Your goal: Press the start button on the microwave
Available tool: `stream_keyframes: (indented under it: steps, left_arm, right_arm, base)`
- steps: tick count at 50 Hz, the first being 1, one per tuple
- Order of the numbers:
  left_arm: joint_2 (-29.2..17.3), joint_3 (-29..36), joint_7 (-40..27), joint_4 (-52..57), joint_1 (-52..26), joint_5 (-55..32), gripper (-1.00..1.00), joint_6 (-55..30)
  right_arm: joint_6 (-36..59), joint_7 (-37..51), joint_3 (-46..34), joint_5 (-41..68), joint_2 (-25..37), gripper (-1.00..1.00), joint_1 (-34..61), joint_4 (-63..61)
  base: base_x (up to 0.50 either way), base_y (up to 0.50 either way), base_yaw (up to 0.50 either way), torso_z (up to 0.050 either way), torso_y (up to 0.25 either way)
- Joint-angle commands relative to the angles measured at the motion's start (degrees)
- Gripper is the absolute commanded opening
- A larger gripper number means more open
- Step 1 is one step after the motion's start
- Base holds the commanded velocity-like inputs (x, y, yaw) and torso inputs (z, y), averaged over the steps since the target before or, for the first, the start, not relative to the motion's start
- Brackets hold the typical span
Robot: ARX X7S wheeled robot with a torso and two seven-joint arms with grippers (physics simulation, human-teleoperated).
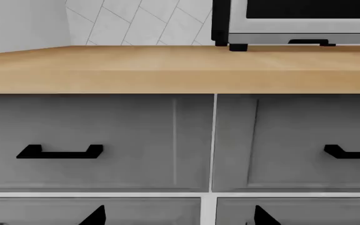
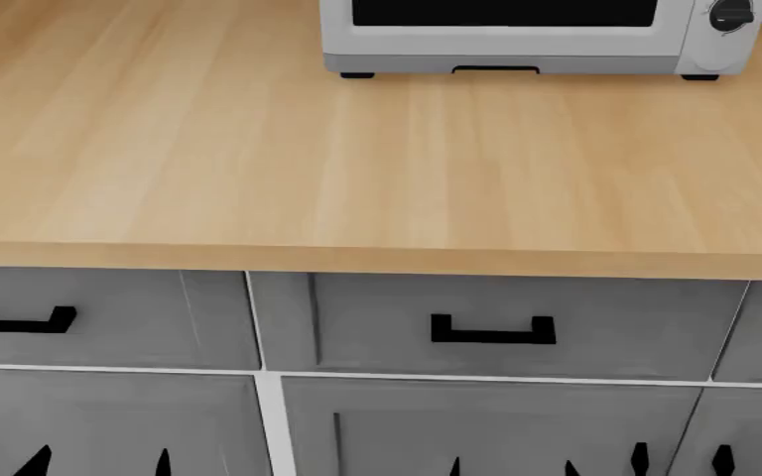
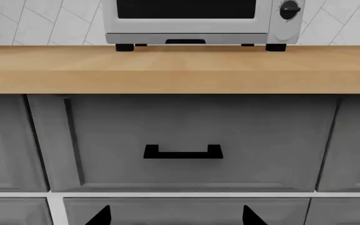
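The silver-grey microwave [image 2: 514, 40] stands at the back of the wooden countertop [image 2: 354, 169], its black door window cut off by the frame top. Its black round dial [image 2: 730, 14] is at its right end. It also shows in the right wrist view [image 3: 192, 26] with the dial [image 3: 289, 9], and partly in the left wrist view [image 1: 292, 33]. No start button can be made out. My left gripper [image 1: 178, 218] is open and empty, low in front of the grey drawers. My right gripper [image 3: 175, 218] is open and empty, below a drawer handle [image 3: 183, 152]. Both are far below the microwave.
Grey drawer fronts with black handles [image 2: 494, 329] run under the countertop's front edge [image 2: 381, 260]. White tiled wall [image 1: 142, 23] stands behind the counter. Black fingertips [image 2: 37, 461] show along the bottom edge of the head view.
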Motion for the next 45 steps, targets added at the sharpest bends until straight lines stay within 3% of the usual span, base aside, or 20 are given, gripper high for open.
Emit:
stream_keyframes:
  steps: [1,11,45]
  left_arm:
    - [-3.1,3.6,-3.6,0.9,-0.1,-3.1,1.0,-0.8]
    - [-4.0,4.6,-4.3,1.0,-0.1,-4.1,1.0,-0.4]
    - [-6.5,6.9,-7.6,2.1,0.1,-5.2,1.0,-0.1]
  right_arm:
    - [0.7,0.8,-0.8,0.6,0.6,1.0,0.0,-0.7]
    - [0.2,1.8,-3.1,3.3,2.6,1.0,0.4,-0.7]
    - [-2.0,3.8,-6.0,8.1,4.7,1.0,0.7,0.3]
  base:
    - [0.0,0.0,0.0,0.0,0.0]
    - [0.0,0.02,0.0,0.0,0.0]
    - [0.0,0.5,0.0,0.0,0.0]
